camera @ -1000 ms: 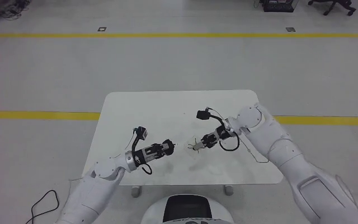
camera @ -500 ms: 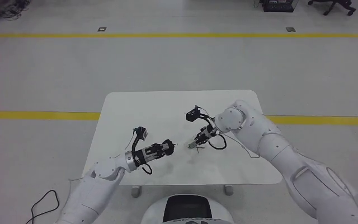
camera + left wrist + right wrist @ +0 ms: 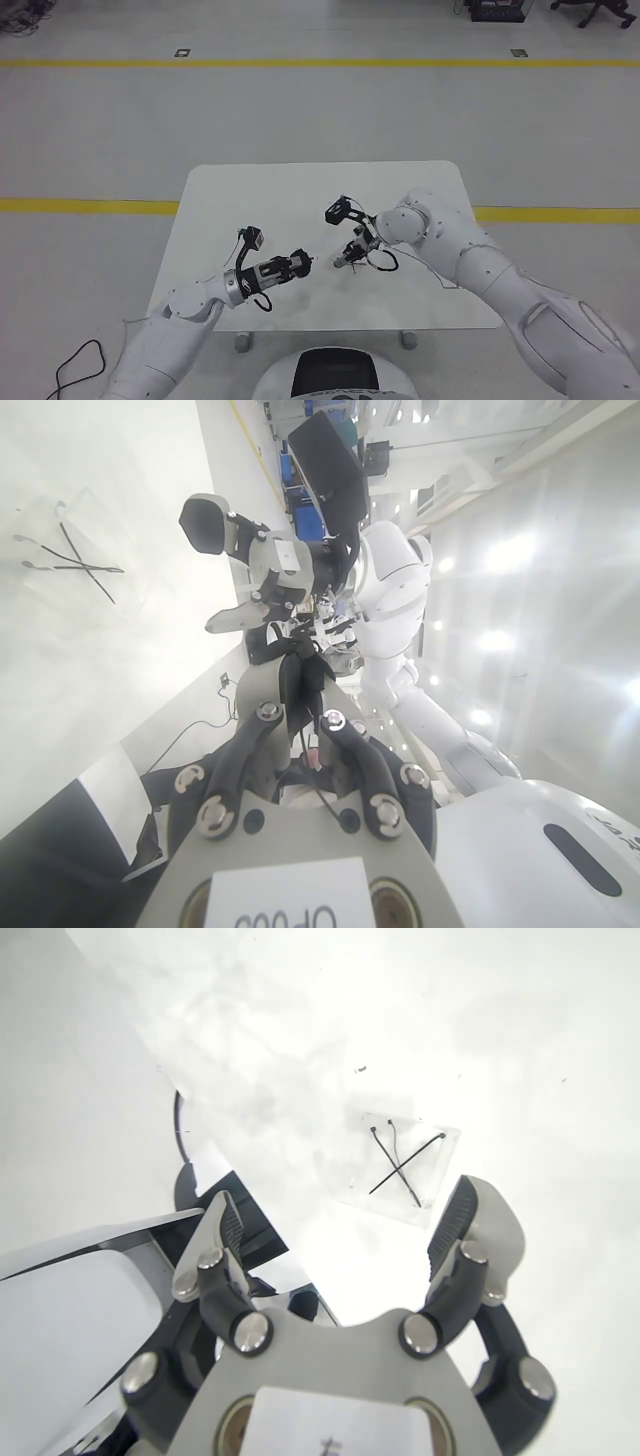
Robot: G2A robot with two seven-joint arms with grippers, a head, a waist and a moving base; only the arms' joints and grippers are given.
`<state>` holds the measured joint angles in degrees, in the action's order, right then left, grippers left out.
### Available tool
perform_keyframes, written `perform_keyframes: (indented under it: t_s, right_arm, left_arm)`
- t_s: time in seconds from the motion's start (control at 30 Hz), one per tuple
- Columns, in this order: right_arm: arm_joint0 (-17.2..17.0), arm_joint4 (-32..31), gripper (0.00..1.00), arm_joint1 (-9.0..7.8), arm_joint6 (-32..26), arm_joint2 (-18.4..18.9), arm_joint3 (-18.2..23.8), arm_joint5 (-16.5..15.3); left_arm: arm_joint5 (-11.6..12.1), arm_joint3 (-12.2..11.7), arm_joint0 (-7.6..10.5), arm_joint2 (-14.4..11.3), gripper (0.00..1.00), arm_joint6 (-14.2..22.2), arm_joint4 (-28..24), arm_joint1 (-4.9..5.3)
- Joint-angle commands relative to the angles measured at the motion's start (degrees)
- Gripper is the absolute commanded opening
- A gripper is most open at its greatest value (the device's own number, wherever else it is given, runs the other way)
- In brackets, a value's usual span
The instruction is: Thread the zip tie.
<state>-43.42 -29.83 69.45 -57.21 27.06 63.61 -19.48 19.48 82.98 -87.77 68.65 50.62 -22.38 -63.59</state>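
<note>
Zip tie (image 3: 303,745) gripped in the clenched left gripper (image 3: 300,670) and held above the table (image 3: 260,190), seemingly presented for threading to the nearby right gripper (image 3: 342,1193), whose jaws are spread. Spare ties (image 3: 400,1163) lie apart.

1. The thin black plastic zip tie (image 3: 322,797) is running in between the pressed-together fingers of the left gripper (image 3: 300,670), and its gripped stretch is lying hidden behind their black pads.
2. Its far end is blending into the dark clutter beyond the fingertips, too blurred to trace.
3. The three loose black zip ties (image 3: 400,1168) are crossing on a clear square plastic sheet (image 3: 437,1153); which one is lying uppermost is too fine to tell.
4. From above, those ties are showing too small to make out at the wide-spread right gripper (image 3: 343,262).
5. The white rounded table (image 3: 250,190) is being cut off by the edges of both wrist views.
</note>
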Motion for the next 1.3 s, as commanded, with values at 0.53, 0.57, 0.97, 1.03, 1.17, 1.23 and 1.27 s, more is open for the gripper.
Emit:
perform_keyframes:
  t_s: [0.53, 0.57, 0.97, 1.03, 1.17, 1.23, 1.27]
  right_arm:
    - [3.43, -5.83, 1.00, 1.69, 13.56, -12.50, -2.38, 0.00]
    - [3.23, -5.95, 1.00, 1.67, 13.56, -12.58, -1.96, 0.00]
    - [2.88, -7.42, 1.00, 1.52, 11.70, -12.60, -2.03, 0.00]
    - [3.16, -7.71, 1.00, 1.43, 9.79, -12.77, -1.65, 0.00]
    - [3.91, -7.63, 1.00, 1.25, 8.01, -13.17, -1.61, 0.00]
    - [3.91, -7.63, 1.00, 1.25, 8.01, -13.17, -1.61, 0.00]
    - [3.91, -7.63, 1.00, 1.25, 8.01, -13.17, -1.61, 0.00]
  left_arm:
    - [0.00, 0.00, 0.00, 0.00, 0.00, 0.00, 0.00, 0.00]
    - [0.00, 0.00, 0.00, 0.00, 0.00, 0.00, 0.00, 0.00]
    - [0.00, 0.00, 0.00, 0.00, 0.00, 0.00, 0.00, 0.00]
    - [0.00, 0.00, 0.00, 0.00, 0.00, 0.00, 0.00, 0.00]
    - [0.00, 0.00, 0.00, 0.00, 0.00, 0.00, 0.00, 0.00]
    - [0.00, 0.00, 0.00, 0.00, 0.00, 0.00, 0.00, 0.00]
    - [0.00, 0.00, 0.00, 0.00, 0.00, 0.00, 0.00, 0.00]
